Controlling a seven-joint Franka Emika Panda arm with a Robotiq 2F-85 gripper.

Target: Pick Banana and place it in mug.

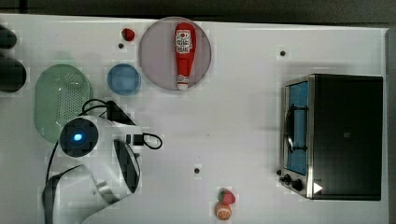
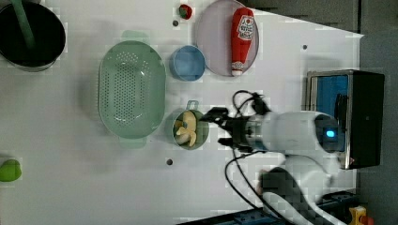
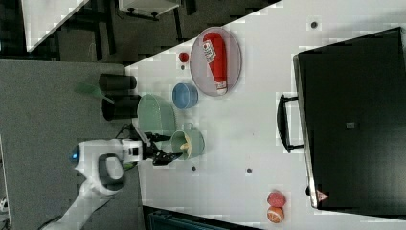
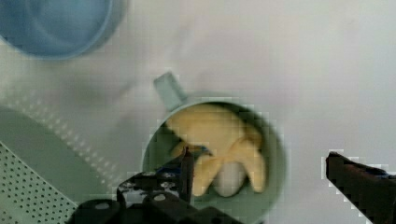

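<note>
Above the mug point(image 4: 212, 158) the jaws point(image 4: 275, 182) hang wide open, holding nothing; the banana point(image 4: 219, 140) lies inside.

ketchup bottle point(image 1: 185, 53) lying on round plate point(image 1: 156, 56) | blue bowl point(image 1: 123, 79) beside colander point(image 1: 58, 100) | toaster oven point(image 1: 338, 136) at the top view's right

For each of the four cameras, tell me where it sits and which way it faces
Top view: overhead, straight down; arm over the colander.
Left view: high, looking down; gripper beside the mug holding the banana.
Right view: high, oblique; arm by the mug.
Wrist view: on the wrist, looking down into the mug.
Shared: blue bowl.
</note>
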